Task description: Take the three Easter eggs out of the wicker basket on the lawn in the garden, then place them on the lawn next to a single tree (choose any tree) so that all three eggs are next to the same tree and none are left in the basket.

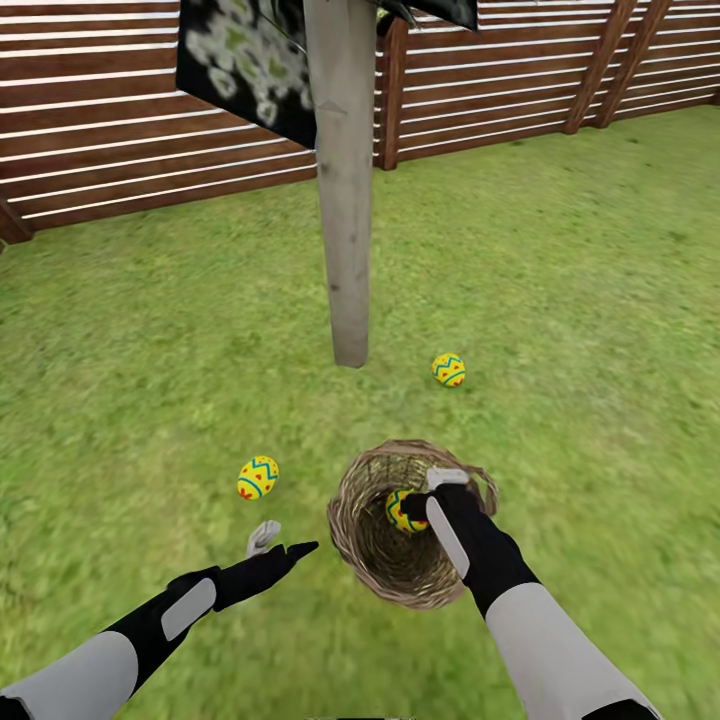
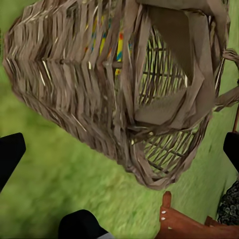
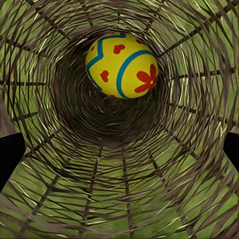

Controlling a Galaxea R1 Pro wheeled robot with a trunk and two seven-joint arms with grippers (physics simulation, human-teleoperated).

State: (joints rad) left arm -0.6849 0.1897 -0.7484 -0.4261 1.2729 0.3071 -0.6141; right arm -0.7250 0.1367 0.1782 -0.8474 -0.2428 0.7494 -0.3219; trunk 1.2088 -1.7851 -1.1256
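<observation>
Eggs: two yellow zigzag-painted ones (image 1: 449, 369) (image 1: 258, 477) lie by the pale trunk (image 1: 343, 200), at four and seven o'clock; the third (image 3: 122, 64) remains in the brown wicker basket (image 1: 365, 540), right gripper (image 1: 432, 497) spread open there.

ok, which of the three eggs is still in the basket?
The egg at the right gripper, inside the wicker basket. The other two lie on the lawn: one right of the tree trunk, one ahead of the left gripper.
</observation>
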